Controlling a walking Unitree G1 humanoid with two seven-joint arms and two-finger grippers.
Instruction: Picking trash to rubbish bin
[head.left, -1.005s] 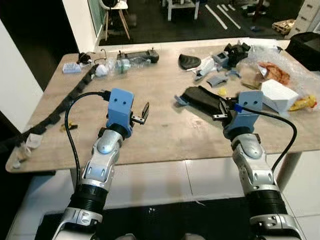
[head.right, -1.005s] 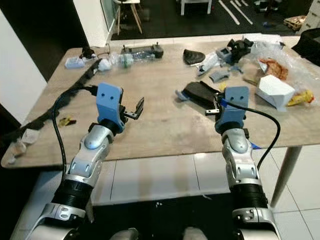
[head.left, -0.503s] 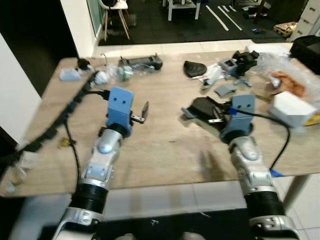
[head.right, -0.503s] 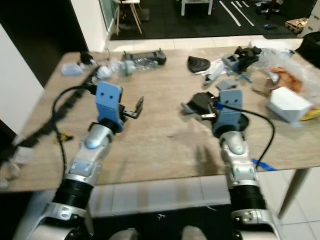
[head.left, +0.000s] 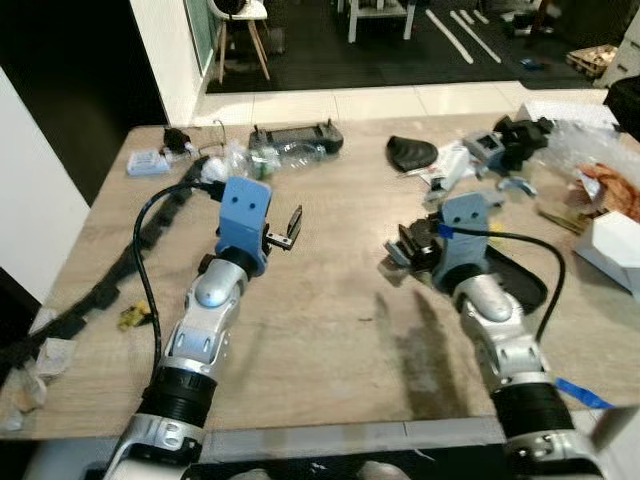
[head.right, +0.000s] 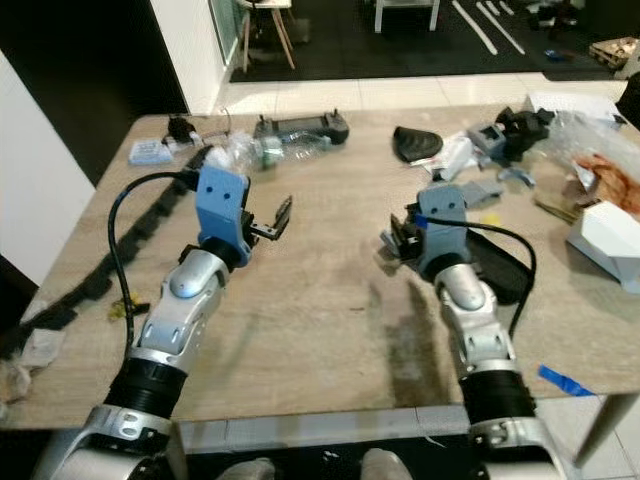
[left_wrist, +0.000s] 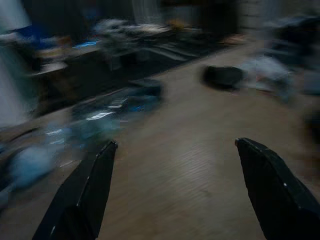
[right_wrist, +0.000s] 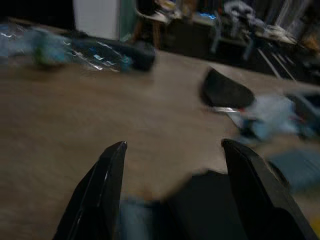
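Observation:
Trash lies scattered on a wooden table (head.left: 320, 340). A crushed clear plastic bottle (head.left: 285, 158) rests at the far side beside a black controller (head.left: 300, 138). My left gripper (head.left: 291, 224) hovers open over bare wood, pointing toward the bottle (left_wrist: 112, 107). My right gripper (head.left: 405, 250) is open too, low over the left end of a flat black piece (head.left: 515, 282), which shows between its fingers (right_wrist: 107, 185) as a dark blurred shape (right_wrist: 210, 200). A small grey-blue scrap (head.left: 390, 268) lies just by its fingertips.
A black cap-shaped item (head.left: 410, 152), grey parts and a clear bag with orange wrappers (head.left: 605, 185) crowd the far right. A white box (head.left: 615, 250) sits at the right edge. A black cable chain (head.left: 120, 265) runs along the left. Blue tape (head.left: 580, 392) lies near the front.
The camera has moved nearer and to the left, so the whole scene slid right. My right gripper now sits at the black piece's left end instead of its right end. Both grippers stay open.

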